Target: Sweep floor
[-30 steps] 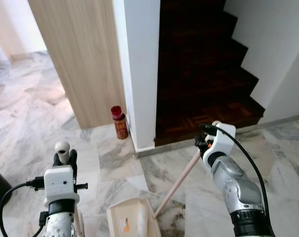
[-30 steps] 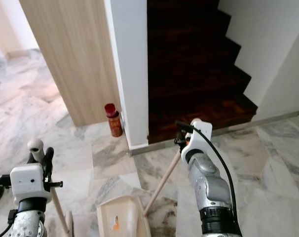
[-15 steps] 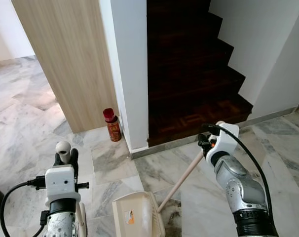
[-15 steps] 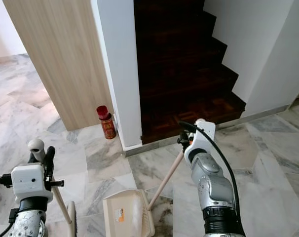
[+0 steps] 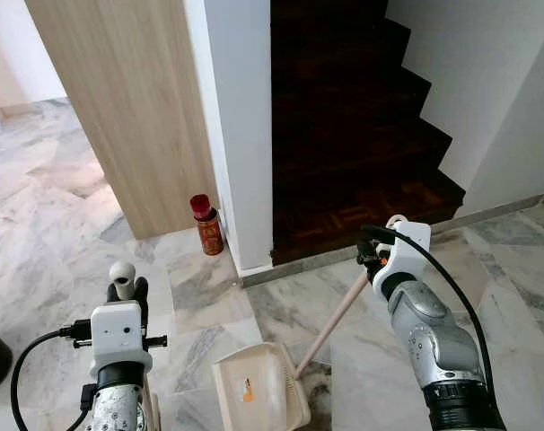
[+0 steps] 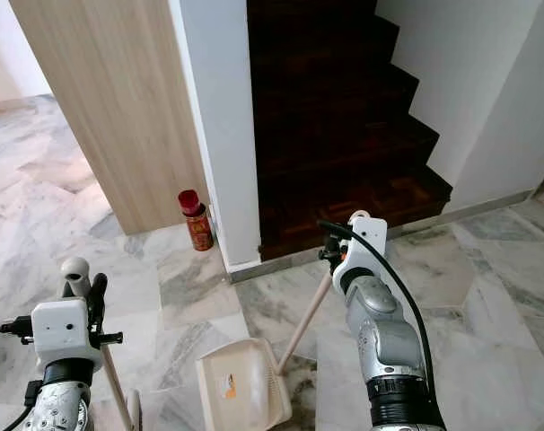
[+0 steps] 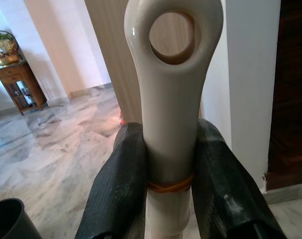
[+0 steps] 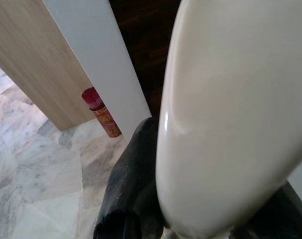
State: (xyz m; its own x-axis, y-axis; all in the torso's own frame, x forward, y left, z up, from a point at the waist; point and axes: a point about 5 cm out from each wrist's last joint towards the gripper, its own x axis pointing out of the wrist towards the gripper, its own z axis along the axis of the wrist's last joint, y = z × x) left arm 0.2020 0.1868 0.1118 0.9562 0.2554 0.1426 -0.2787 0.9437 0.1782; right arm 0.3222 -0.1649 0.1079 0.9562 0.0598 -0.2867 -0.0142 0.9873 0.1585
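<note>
Marble floor (image 5: pixel 57 206) fills the near scene, with dark wooden stairs (image 5: pixel 353 135) beyond. Since a second ago the whole picture has slid sideways, so the camera turned; the dustpan (image 5: pixel 258 391) now lies a little further right and nearer the stairs, which I judge as repositioning between strokes. Right gripper (image 5: pixel 372 260) is clamped on the dustpan's long handle (image 5: pixel 330 321). Left gripper (image 7: pixel 166 179) pinches the broom handle (image 7: pixel 172 94), near left.
</note>
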